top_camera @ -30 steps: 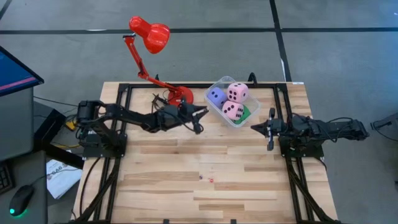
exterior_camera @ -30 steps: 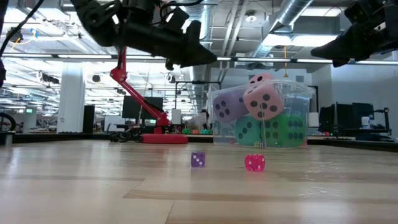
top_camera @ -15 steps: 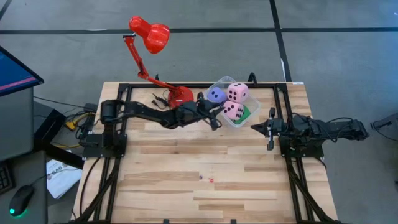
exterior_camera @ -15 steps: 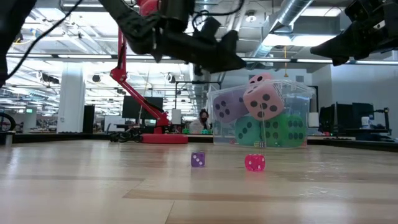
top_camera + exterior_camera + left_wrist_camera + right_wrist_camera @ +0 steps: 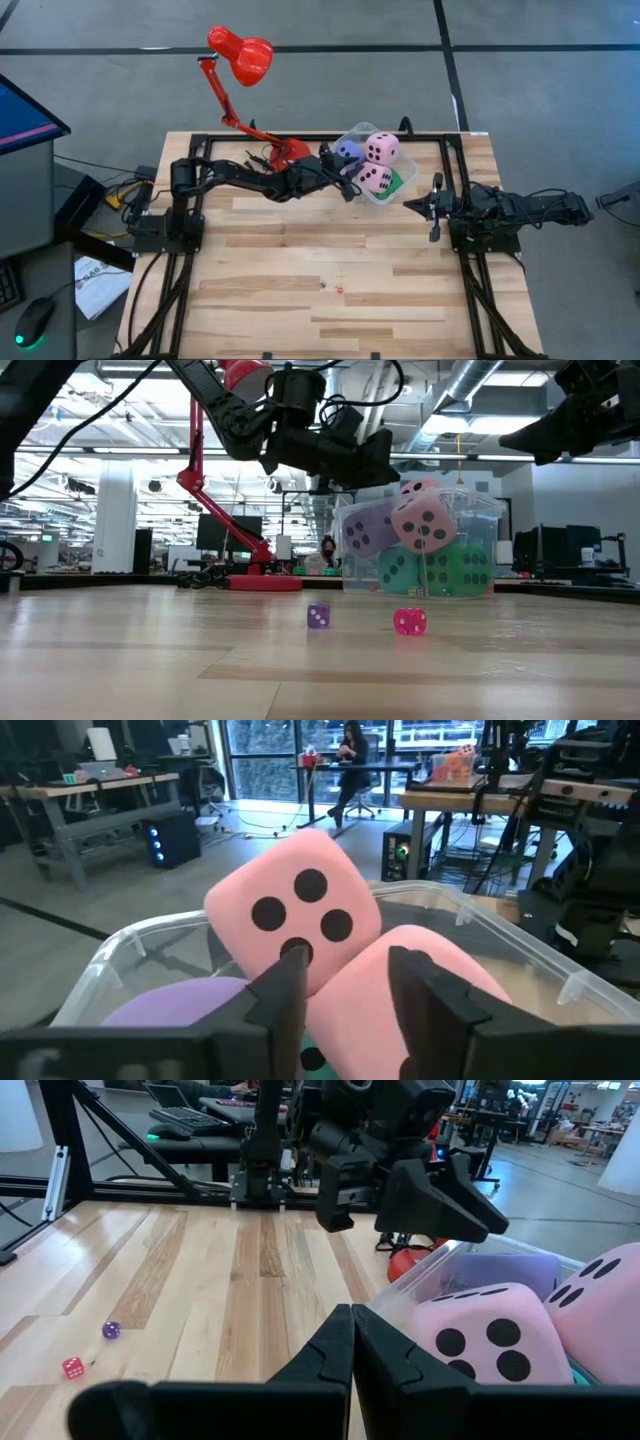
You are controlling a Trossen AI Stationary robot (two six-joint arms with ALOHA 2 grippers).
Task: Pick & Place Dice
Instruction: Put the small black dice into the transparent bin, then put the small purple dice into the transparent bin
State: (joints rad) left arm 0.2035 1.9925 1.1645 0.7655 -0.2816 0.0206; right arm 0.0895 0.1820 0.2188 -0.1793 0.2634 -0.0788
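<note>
Nothing is held as the left gripper (image 5: 350, 185), its fingers parted, is poised over the clear tub (image 5: 352, 137), where two pink dice (image 5: 381, 149), a purple-blue one (image 5: 347, 153) and a green one (image 5: 396, 180) are piled, soft and dark-pipped. Two tiny dice (image 5: 409, 622) are left out on the table (image 5: 300, 290). The right gripper (image 5: 433, 208), closed and empty, is parked at the table's right side

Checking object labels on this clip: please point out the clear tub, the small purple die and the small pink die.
clear tub (image 5: 480, 505), low view, on its right upper wall.
small purple die (image 5: 318, 617), low view, on its front face.
small pink die (image 5: 410, 622), low view, on its front face.
</note>
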